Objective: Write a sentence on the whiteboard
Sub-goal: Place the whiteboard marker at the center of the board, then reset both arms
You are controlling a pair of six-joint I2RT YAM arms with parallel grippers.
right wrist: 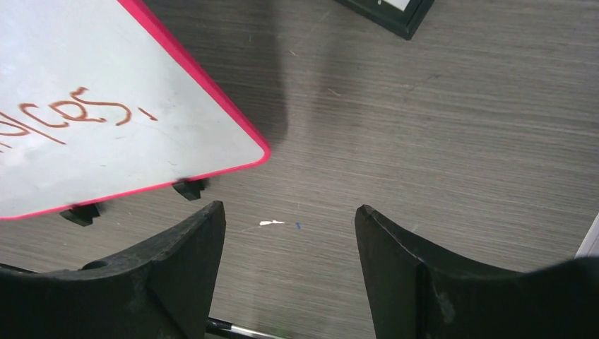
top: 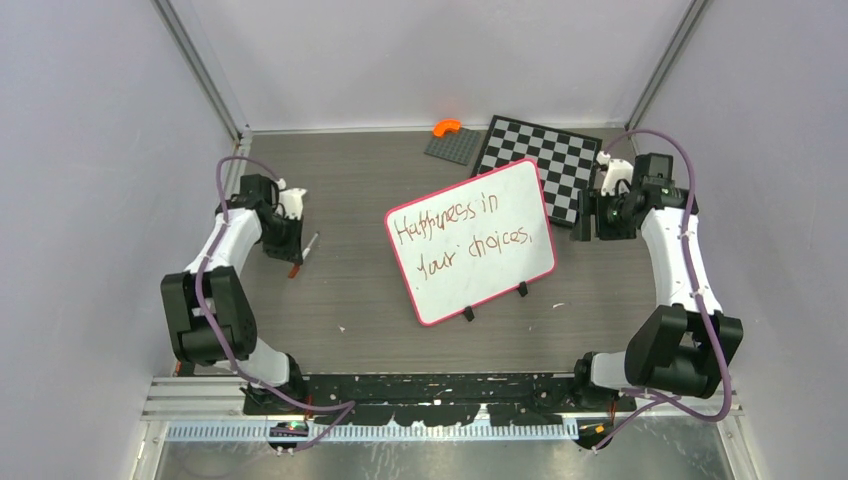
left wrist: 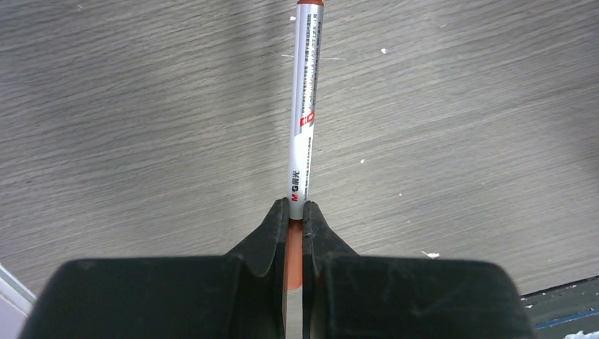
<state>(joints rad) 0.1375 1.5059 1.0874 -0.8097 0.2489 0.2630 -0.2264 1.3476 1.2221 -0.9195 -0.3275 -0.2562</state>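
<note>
The sentence [top: 455, 235] sat complete on the whiteboard [top: 485, 285], centre frame; the left gripper [left wrist: 297, 212] pinched the marker [left wrist: 305, 113] (mid-left), the right gripper [right wrist: 289, 208] gaped empty. Laying the marker flat, clear of the ink, seemed wise.

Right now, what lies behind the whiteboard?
A chessboard, its near left part covered by the whiteboard; beside it, a grey plate with an orange piece. The table under the whiteboard cannot be seen.

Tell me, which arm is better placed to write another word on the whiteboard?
Left, probably: the left gripper is shut on the marker; the right gripper is open and empty, though beside the whiteboard.
</note>
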